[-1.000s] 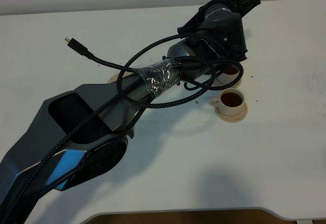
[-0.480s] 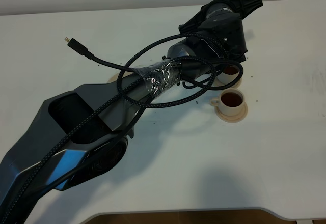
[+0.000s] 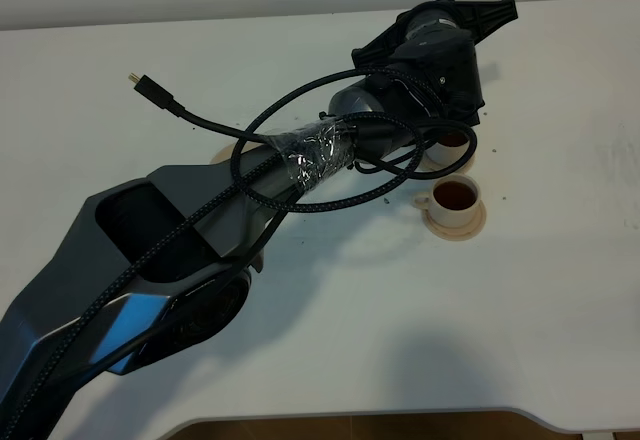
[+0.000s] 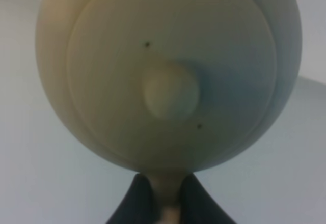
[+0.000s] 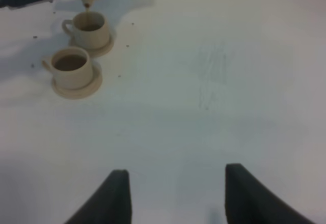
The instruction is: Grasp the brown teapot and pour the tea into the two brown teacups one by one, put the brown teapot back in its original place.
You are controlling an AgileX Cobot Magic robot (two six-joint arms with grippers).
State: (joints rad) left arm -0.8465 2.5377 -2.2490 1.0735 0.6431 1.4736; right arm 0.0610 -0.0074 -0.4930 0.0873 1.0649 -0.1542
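From up high, my left arm [image 3: 300, 155] reaches over to pour: near cup [image 3: 455, 197] shows dark tea, far cup [image 3: 453, 141] half hidden. Left wrist: my left tool [image 4: 165, 206] pinches the handle [image 4: 168, 192] of the beige teapot [image 4: 168, 40], tipped so its knobbed lid [image 4: 170, 91] faces me. Right wrist: spout [image 5: 87, 2] hangs over the far cup, pouring; right tool [image 5: 175, 196] gapes wide, empty, well apart.

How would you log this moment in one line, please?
step: pouring into second teacup; left hand: shut on brown teapot; right hand: open; first teacup: filled
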